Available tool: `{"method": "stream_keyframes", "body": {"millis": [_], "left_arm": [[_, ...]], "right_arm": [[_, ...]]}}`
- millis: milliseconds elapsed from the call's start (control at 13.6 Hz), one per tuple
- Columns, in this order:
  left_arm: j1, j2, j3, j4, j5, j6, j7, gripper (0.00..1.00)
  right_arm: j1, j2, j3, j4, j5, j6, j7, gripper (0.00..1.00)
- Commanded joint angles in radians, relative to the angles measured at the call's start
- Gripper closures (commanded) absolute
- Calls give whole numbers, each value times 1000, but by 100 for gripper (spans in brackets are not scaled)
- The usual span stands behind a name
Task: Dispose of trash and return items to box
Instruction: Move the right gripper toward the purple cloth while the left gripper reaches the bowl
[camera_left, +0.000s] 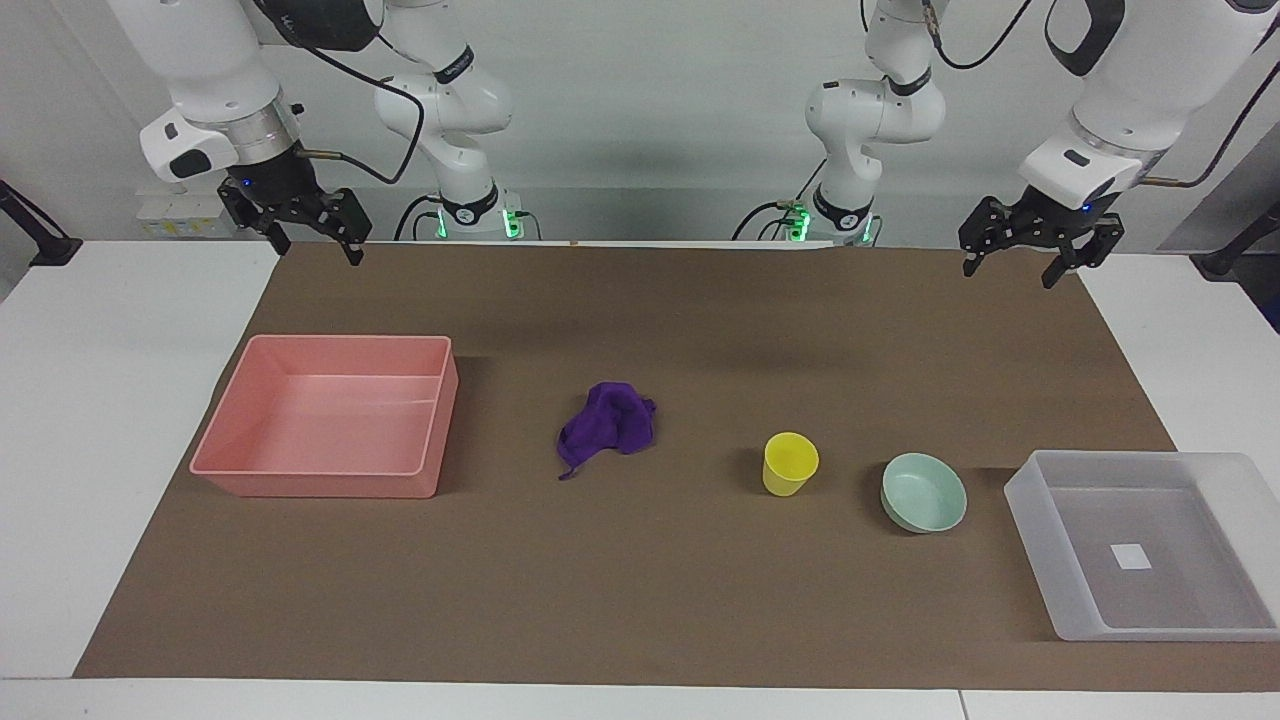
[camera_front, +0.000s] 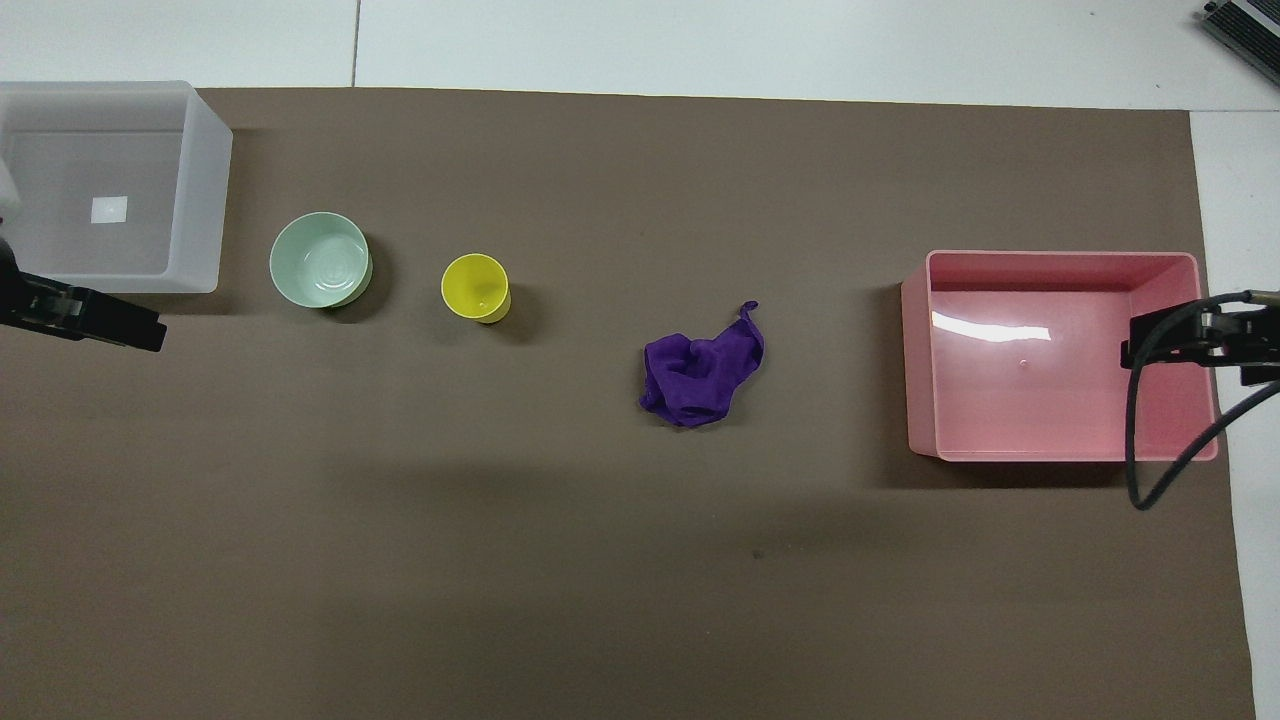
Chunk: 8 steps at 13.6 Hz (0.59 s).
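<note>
The purple cloth wad (camera_left: 610, 425) (camera_front: 700, 375) lies mid-table on the brown mat. The yellow cup (camera_left: 790, 463) (camera_front: 476, 287) stands upright beside it, toward the left arm's end. The mint-green bowl (camera_left: 923, 492) (camera_front: 320, 260) sits between the cup and the translucent box (camera_left: 1030, 510) (camera_front: 205, 200). The box is empty apart from its white square mark. My left gripper (camera_left: 1010, 272) is open and empty, raised over the mat's edge by its base. My right gripper (camera_left: 316, 245) is open and empty, raised over the mat's edge at the right arm's end. Both arms wait.
A pink rectangular tub (camera_left: 330, 480) (camera_front: 915, 350) stands empty at the right arm's end of the mat, beside the cloth. The brown mat (camera_left: 640, 600) covers most of the white table. A black cable (camera_front: 1140, 440) hangs from the right arm over the tub.
</note>
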Motion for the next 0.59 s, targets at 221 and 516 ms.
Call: {"method": "stream_keyframes", "body": {"millis": [221,516], "left_arm": [[4,-10,-1,1,2,-11,-7,0],[4,-15,-1,1,2,-12,-7,0]], "right_arm": [[-11,-26,5,-34,7,25,-15,0],[-8,-26,6,-34,7,23,-12,0]]}}
